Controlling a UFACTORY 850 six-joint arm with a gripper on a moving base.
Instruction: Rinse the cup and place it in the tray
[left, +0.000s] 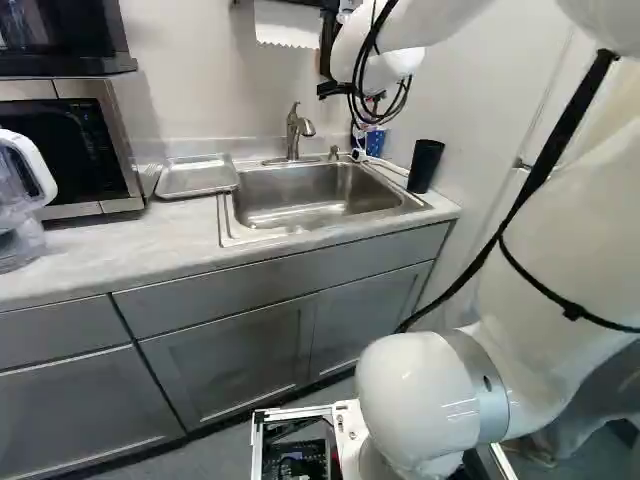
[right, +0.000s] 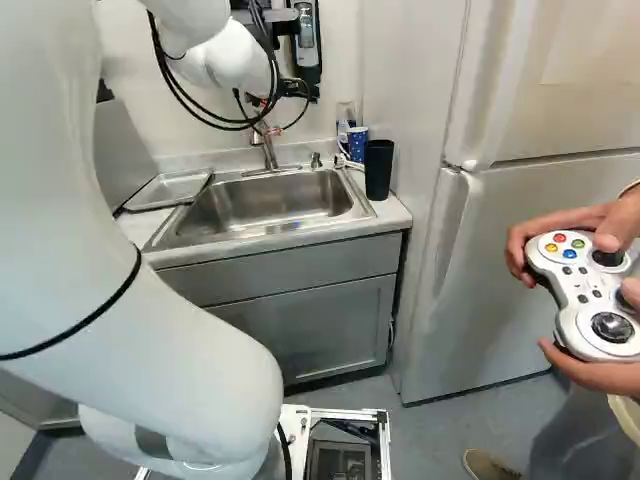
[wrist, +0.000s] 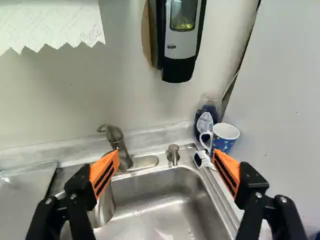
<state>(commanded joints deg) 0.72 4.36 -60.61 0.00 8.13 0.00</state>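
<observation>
Gripper (wrist: 166, 155) is wide open, empty. Black cup (right: 379, 170) is by the sink (left: 320, 195), blue mug (wrist: 224, 143) just behind it; can't tell which is meant. Cup looks like light, stiff plastic, so pinch its sides gently mid-height. Mug's probably ceramic: heavier, slick when wet, chips easily. I'd grab the body, clear of the handle (wrist: 201, 138).

The blue cup's (wrist: 225, 136) foot is partly hidden behind the right orange pad (wrist: 229, 172). The cup in turn covers part of the bottle (wrist: 205, 118). The wrist view cuts off the tray (left: 197, 177) at left and the sink's (left: 325, 190) near side. At far left, the left base view's edge crops the pitcher (left: 22, 195) and microwave (left: 72, 150).
</observation>
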